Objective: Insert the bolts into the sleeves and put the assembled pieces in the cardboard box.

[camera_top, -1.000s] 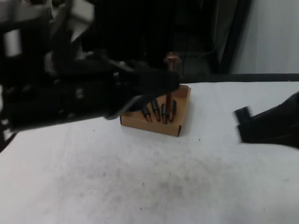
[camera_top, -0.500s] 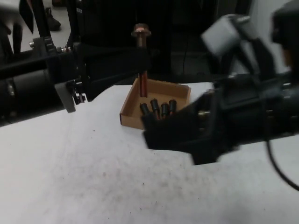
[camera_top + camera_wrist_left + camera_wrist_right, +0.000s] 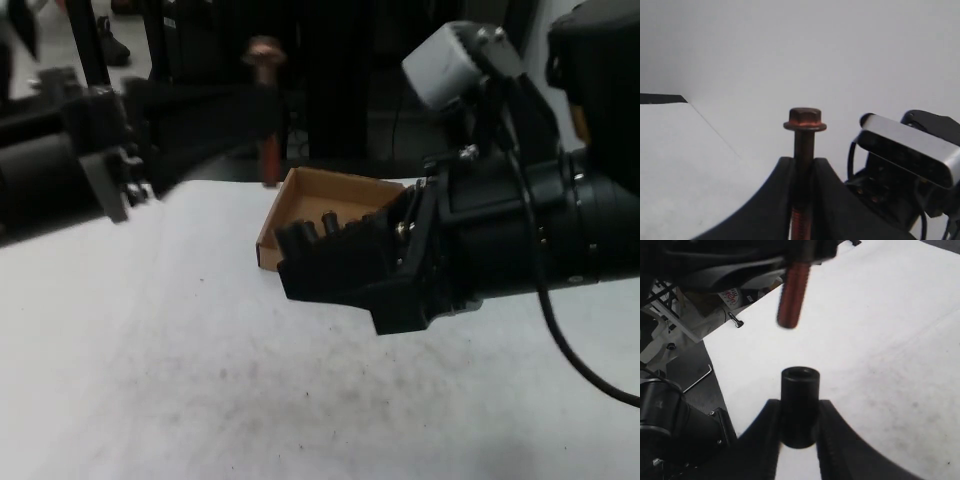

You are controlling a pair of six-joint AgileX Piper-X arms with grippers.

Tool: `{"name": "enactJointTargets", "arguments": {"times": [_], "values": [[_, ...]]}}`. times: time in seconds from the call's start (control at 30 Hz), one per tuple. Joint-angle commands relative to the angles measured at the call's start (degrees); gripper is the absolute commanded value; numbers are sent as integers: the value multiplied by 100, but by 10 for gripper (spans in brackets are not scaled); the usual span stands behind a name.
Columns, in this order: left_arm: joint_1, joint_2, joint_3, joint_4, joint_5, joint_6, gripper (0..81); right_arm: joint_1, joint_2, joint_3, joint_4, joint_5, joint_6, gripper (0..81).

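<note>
At 9 o'clock in the high view the left arm [image 3: 60,170] comes in over the bench's [image 3: 150,380] rear edge. The left jaws are clamped on the shank of a copper-coloured bolt [image 3: 265,120]. It hangs upright, head up, at about 11 o'clock, near the rear left corner of the cardboard box [image 3: 275,225] and clear of it. From 6 to 8 o'clock the bench lies open. The right arm [image 3: 560,230] enters from 3 o'clock and covers the box's right side. The right jaws grip a black sleeve [image 3: 800,405] upright, bore up, with the bolt's threaded end above it and a gap between them. The dark pieces [image 3: 328,222] in the box are partly hidden and cannot be counted. They blend with the sleeve in the high view.
</note>
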Motion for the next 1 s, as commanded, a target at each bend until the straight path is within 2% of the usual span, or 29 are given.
{"name": "enactJointTargets", "arguments": {"times": [0.0, 0.2, 0.47, 0.97], "values": [[220, -56, -15, -108, 61, 54, 8, 23, -129, -25, -72, 12, 6, 2], [156, -56, -9, -109, 55, 39, 8, 23, -145, -25, -302, 12, 66, 2], [-270, -56, -9, -109, -156, -48, 8, 23, -145, -25, -506, 12, 97, 2], [-274, -56, -9, -109, -154, -48, 8, 23, -145, -25, -598, 12, 97, 2]]}}
